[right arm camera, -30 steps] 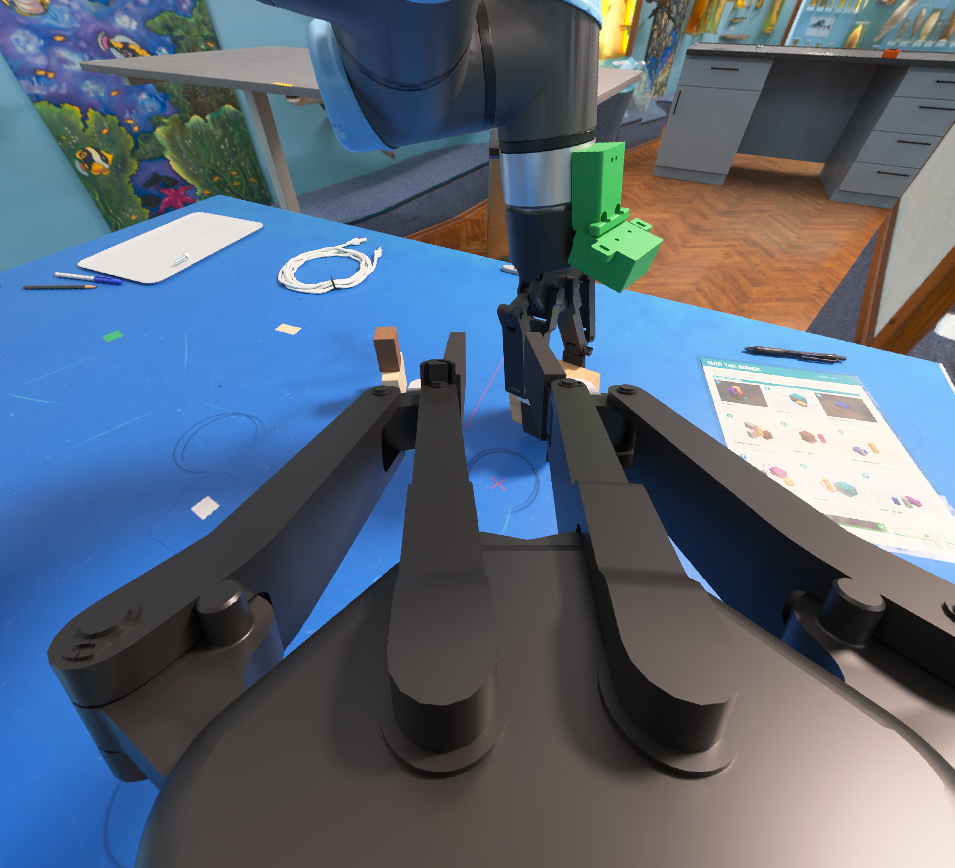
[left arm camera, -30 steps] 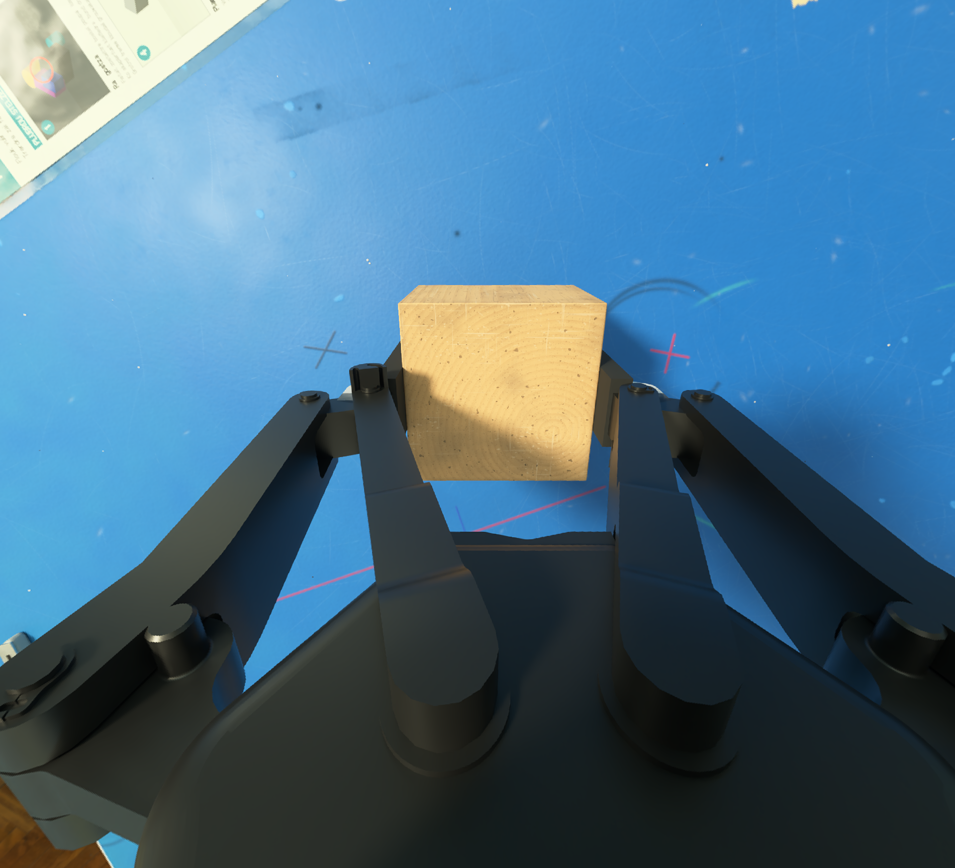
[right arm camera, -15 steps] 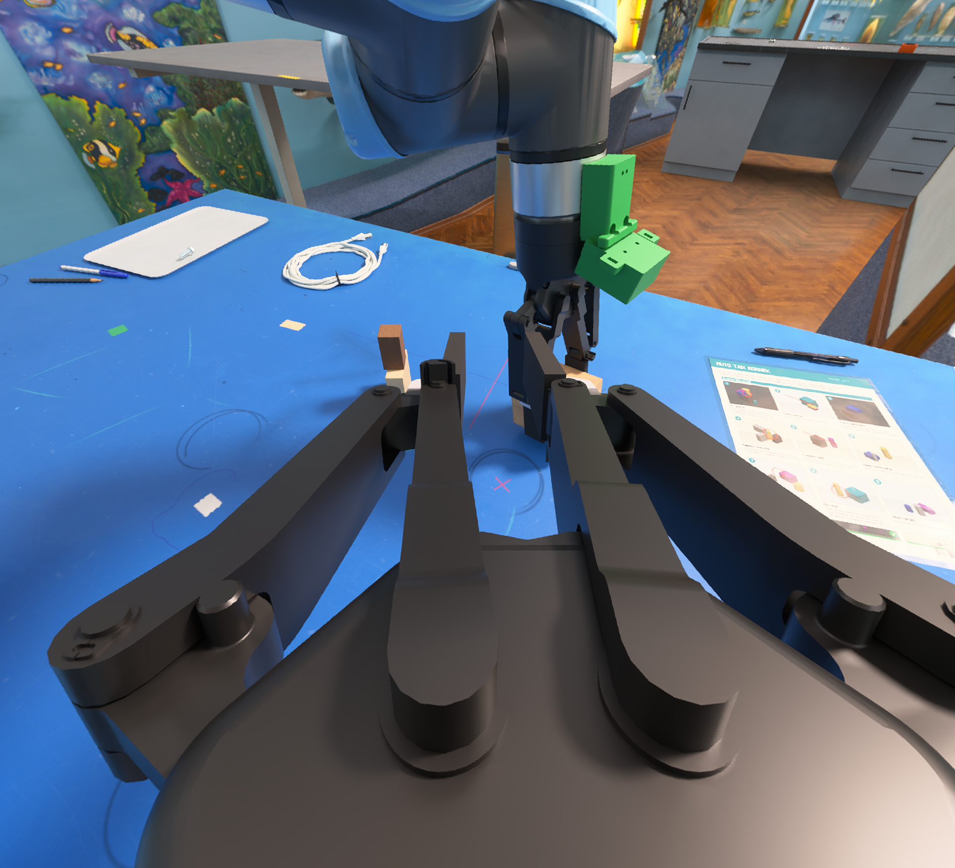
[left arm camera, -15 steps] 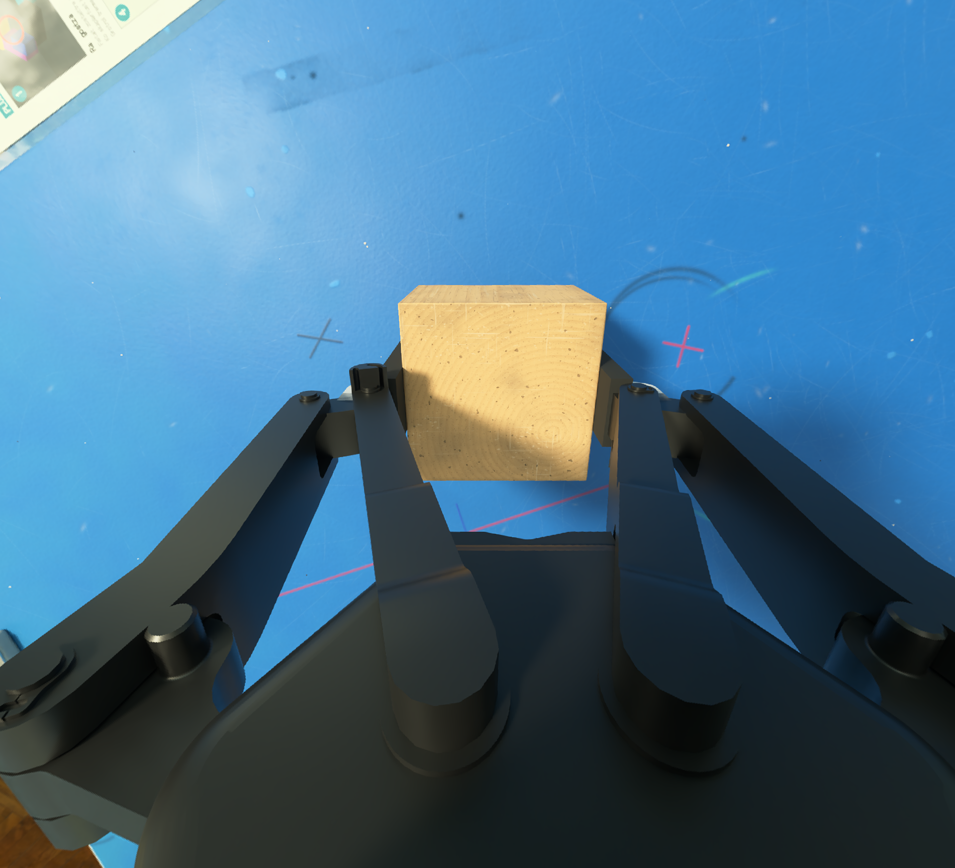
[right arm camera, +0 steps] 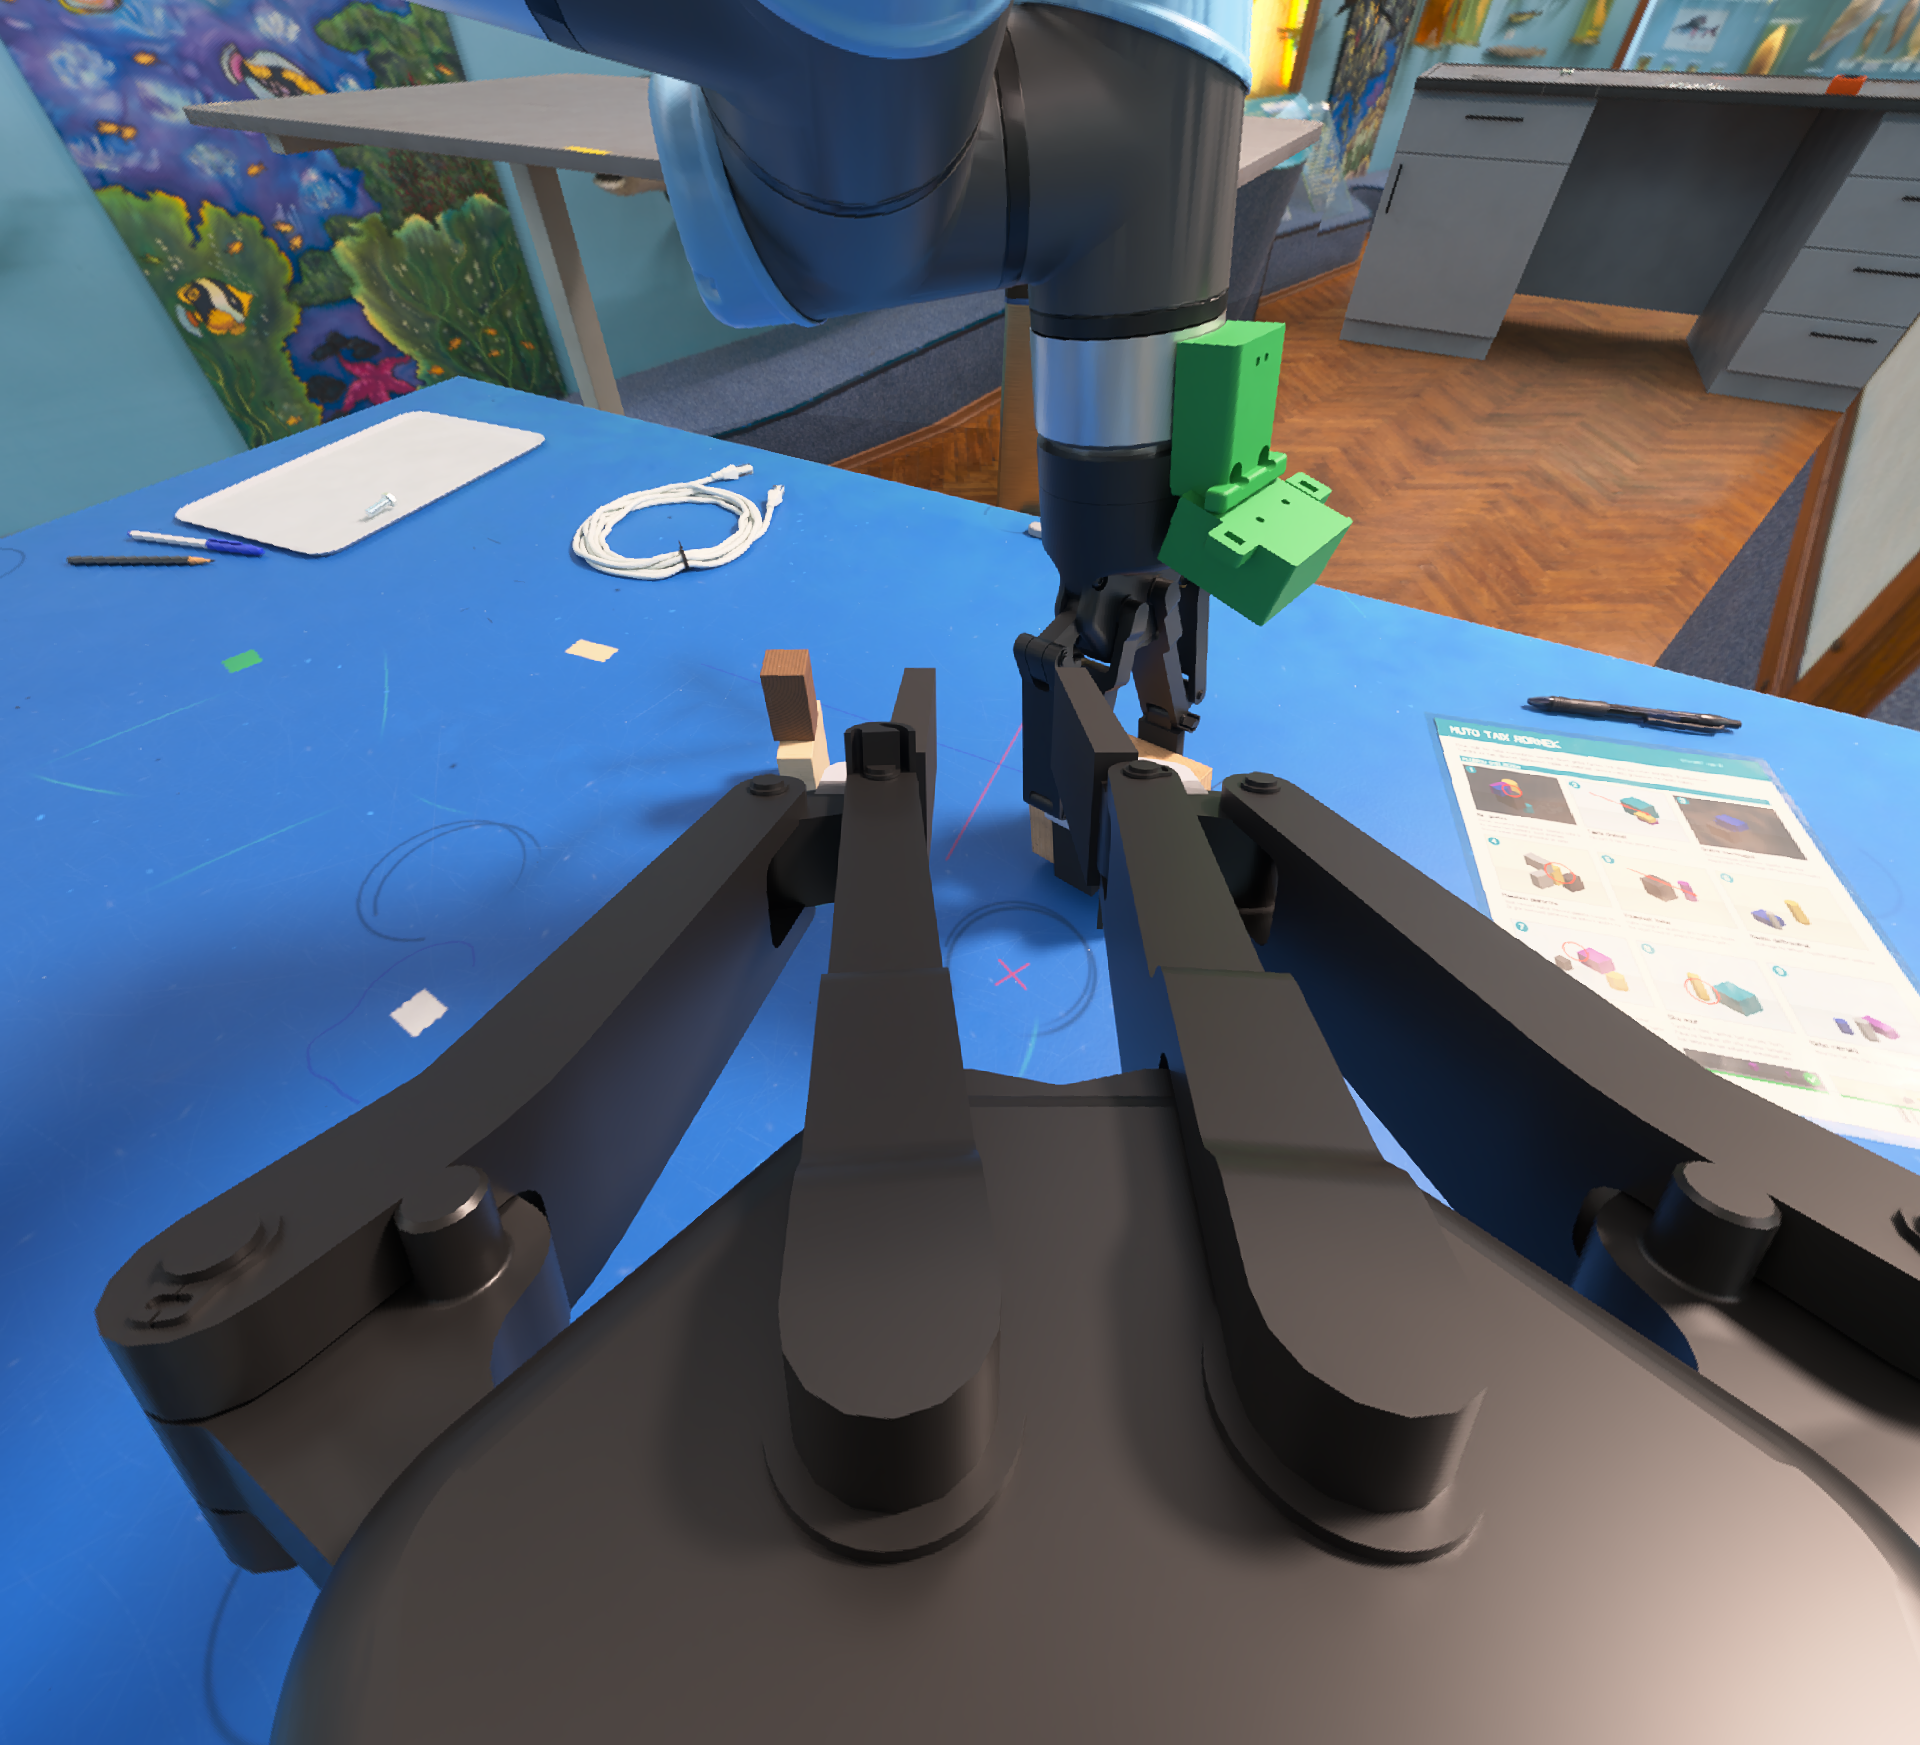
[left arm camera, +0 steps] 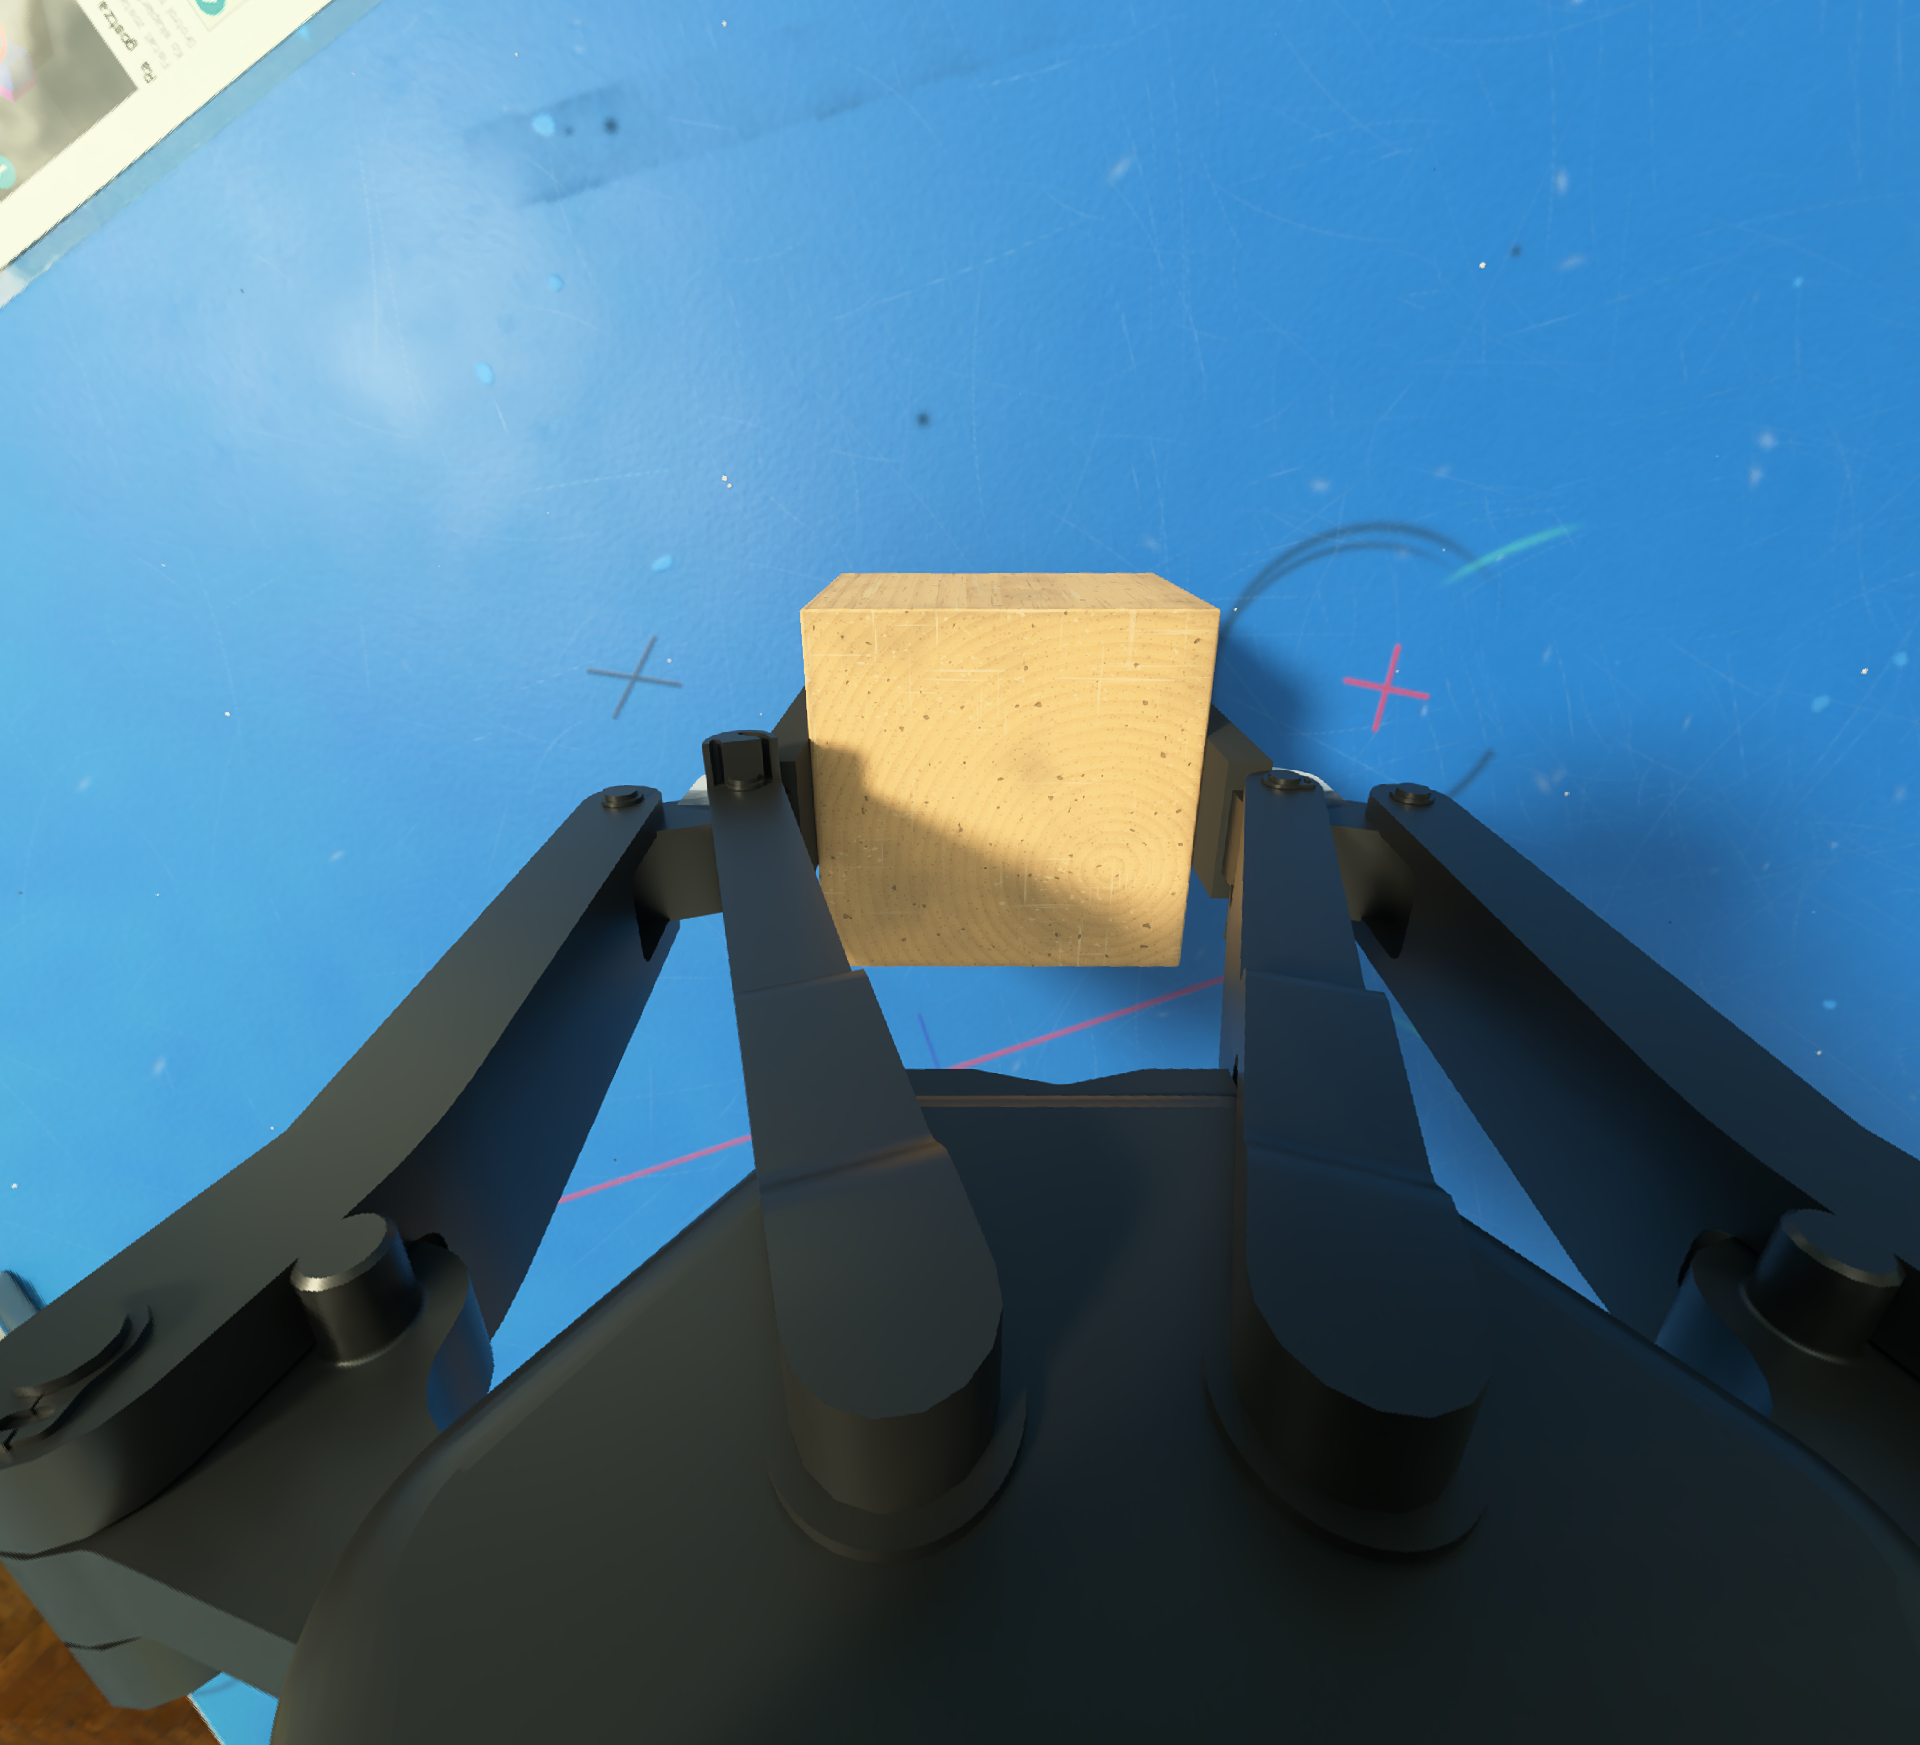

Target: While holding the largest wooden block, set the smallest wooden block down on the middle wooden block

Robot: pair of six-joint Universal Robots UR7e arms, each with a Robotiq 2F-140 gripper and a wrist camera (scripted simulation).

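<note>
A: Largest wooden block status?
B: Clamped between both fingers of left gripper, raised above blue table.
A: Right gripper?
B: Fingers narrowly parted, holding nothing. Dark block stands on pale block just beside its left fingertip.

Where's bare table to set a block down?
Free: the blue table between the white cable and the right gripper. Crowded: the far side around the left gripper and stacked blocks; the instruction sheet covers the right edge.
</note>
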